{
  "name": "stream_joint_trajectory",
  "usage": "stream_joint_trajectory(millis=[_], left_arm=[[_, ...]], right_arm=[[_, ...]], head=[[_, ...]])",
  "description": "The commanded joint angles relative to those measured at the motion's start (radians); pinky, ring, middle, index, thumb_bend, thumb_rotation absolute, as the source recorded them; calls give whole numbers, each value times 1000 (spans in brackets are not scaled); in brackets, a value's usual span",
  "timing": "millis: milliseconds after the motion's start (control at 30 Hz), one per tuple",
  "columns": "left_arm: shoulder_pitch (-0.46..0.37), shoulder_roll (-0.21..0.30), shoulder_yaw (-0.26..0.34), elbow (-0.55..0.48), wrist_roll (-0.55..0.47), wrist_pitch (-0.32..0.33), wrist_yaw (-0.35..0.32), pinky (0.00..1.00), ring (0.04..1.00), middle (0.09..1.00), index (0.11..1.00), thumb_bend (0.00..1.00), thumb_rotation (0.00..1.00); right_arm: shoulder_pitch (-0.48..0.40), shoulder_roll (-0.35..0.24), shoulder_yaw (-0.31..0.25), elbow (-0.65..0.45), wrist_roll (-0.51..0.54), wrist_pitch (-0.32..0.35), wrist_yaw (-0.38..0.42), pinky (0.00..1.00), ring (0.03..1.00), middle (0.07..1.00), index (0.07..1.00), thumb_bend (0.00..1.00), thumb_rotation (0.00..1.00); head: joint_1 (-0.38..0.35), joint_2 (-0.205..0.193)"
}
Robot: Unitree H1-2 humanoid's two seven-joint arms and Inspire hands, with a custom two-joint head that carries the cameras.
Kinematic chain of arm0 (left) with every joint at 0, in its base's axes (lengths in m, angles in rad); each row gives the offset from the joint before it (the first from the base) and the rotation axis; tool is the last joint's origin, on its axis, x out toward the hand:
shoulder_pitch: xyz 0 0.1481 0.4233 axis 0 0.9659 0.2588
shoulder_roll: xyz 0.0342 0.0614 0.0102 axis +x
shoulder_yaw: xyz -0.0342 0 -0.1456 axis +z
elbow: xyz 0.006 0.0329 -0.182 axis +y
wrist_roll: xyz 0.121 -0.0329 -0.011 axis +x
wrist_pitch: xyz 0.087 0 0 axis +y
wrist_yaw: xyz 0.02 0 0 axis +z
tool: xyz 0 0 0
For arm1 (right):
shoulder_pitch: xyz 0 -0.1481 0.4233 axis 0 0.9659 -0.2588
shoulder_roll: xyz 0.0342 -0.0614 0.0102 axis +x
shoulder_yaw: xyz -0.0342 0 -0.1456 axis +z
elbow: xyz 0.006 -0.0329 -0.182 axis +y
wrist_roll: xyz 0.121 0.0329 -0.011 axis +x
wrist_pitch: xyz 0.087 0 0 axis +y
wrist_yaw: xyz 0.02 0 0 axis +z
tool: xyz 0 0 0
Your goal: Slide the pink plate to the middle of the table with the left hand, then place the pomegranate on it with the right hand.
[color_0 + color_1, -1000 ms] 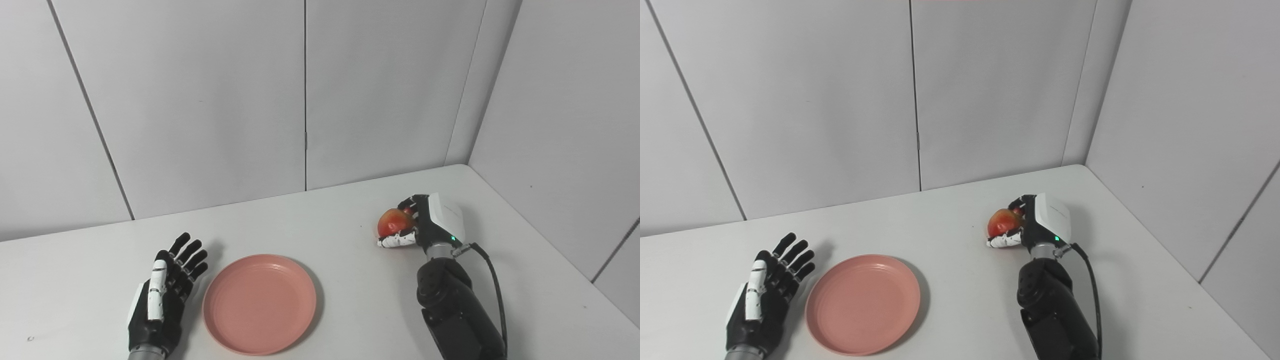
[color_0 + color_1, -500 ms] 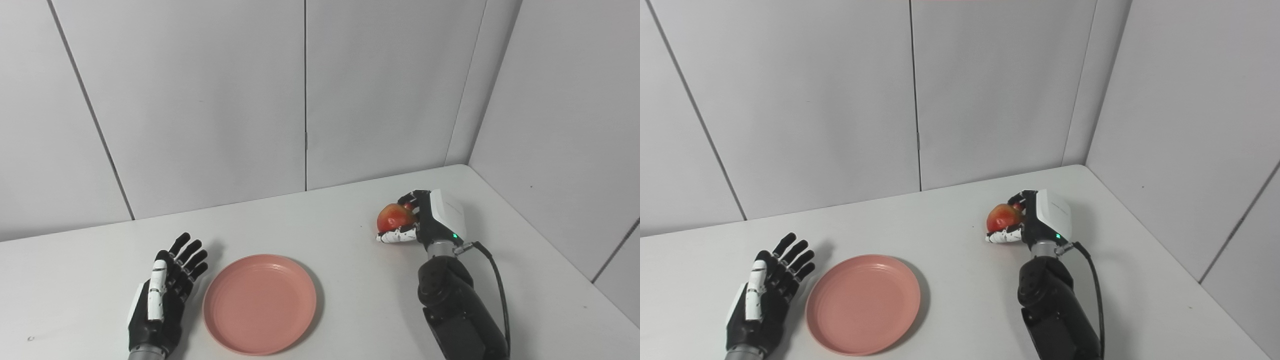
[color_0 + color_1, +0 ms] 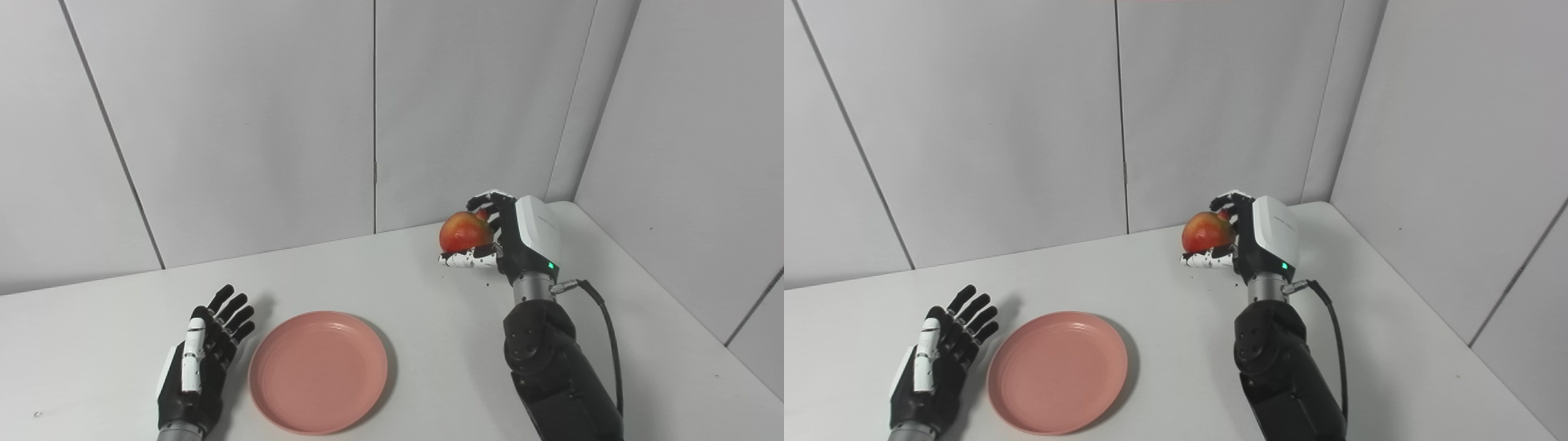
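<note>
The pink plate point(image 3: 318, 369) lies flat near the table's front edge, left of centre. Just to its left my left hand point(image 3: 199, 360) rests on the table, open with its fingers spread, a small gap from the rim. My right hand point(image 3: 508, 239) is raised above the table at the right, shut on the red-orange pomegranate point(image 3: 465, 232). The fruit sits between the thumb below and the fingers curled over its top. It hangs well to the right of and beyond the plate point(image 3: 1057, 371).
The white table point(image 3: 429, 343) is boxed in by grey wall panels at the back and right. A black cable point(image 3: 603, 318) trails from my right wrist along the forearm.
My right hand has lifted the pomegranate off the table and carried it up and a little left. The left hand and the plate have stayed still.
</note>
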Motion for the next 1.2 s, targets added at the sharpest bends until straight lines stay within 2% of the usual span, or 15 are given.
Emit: stream_joint_trajectory(millis=[0,200,333,633,867,1167], left_arm=[[56,-17,-7,31,13,4,14,863,859,865,846,386,1000],[71,-36,-28,-1,46,7,33,863,857,863,850,389,1000],[76,-47,-39,-8,67,2,44,857,857,864,848,397,1000],[83,-79,-52,-28,102,8,72,861,859,869,853,403,1000],[80,-98,-60,-32,122,10,100,857,855,864,851,411,1000],[76,-128,-68,-37,139,16,133,855,846,858,848,416,1000]], right_arm=[[-29,-2,18,-63,-23,-22,10,360,384,491,546,512,0],[-29,30,94,-124,-50,-45,45,360,390,499,536,514,0],[-34,49,135,-137,-70,-32,71,343,375,494,552,510,0],[-46,96,220,-85,-64,-111,92,333,371,494,558,509,0],[-43,129,261,-66,-69,-130,120,319,366,491,554,509,0],[-23,134,298,-39,-60,-156,140,312,368,495,554,509,0]], head=[[21,2],[80,9],[120,13],[205,31],[259,38],[331,48]])
